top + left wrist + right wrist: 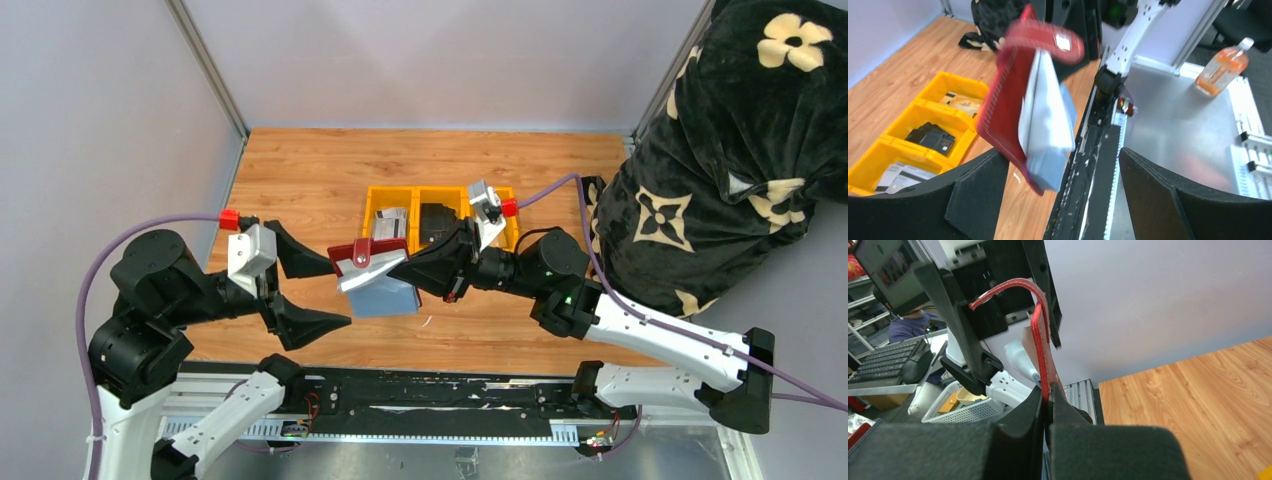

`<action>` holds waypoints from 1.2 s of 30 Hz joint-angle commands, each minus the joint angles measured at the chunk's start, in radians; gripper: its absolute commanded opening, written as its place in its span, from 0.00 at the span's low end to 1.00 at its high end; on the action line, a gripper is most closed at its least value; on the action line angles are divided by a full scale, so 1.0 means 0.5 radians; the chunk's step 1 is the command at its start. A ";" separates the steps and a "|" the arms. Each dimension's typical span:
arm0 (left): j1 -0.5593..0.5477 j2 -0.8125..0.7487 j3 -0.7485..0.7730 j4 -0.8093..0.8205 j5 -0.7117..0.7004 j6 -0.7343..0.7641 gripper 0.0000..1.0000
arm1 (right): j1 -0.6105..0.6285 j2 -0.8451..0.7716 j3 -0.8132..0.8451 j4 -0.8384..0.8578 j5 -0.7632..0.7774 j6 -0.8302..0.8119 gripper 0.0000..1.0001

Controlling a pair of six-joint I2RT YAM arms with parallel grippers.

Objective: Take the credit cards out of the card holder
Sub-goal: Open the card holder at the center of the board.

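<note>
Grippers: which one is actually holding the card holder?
The right gripper: its jaws are pinched shut on the edge of the maroon card holder. The left gripper stands wide open, gripping nothing.

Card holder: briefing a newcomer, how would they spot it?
Above the wooden table, near the yellow tray, the right gripper pinches the card holder in the air. It is dark red with pale sheets hanging out; the tray's wallet is black.

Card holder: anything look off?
Yes. The card holder is off the table, pinched by one edge in the right gripper, jaws shut. It hangs tilted and gaping, with pale sheets drooping out of it; whether they are cards or lining cannot be told. The left gripper, jaws wide, holds nothing.
</note>
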State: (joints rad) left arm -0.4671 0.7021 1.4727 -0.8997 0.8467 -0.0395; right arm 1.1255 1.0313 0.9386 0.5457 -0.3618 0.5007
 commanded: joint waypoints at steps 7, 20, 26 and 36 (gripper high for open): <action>-0.008 -0.052 -0.116 -0.124 -0.072 0.306 0.66 | -0.021 0.089 0.213 -0.019 -0.153 0.201 0.00; -0.008 -0.119 -0.246 0.110 -0.178 0.132 0.12 | -0.009 0.281 0.270 0.166 -0.386 0.341 0.16; -0.007 -0.132 -0.252 0.141 -0.207 0.092 0.00 | -0.015 0.201 0.152 0.265 -0.383 0.366 0.36; -0.005 -0.032 -0.161 0.484 -0.184 -0.608 0.00 | -0.015 0.081 -0.233 0.477 -0.516 0.393 0.60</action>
State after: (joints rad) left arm -0.4671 0.6571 1.3521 -0.7872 0.7494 -0.1818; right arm 1.1244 1.0969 0.8944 0.7227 -0.5755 0.6872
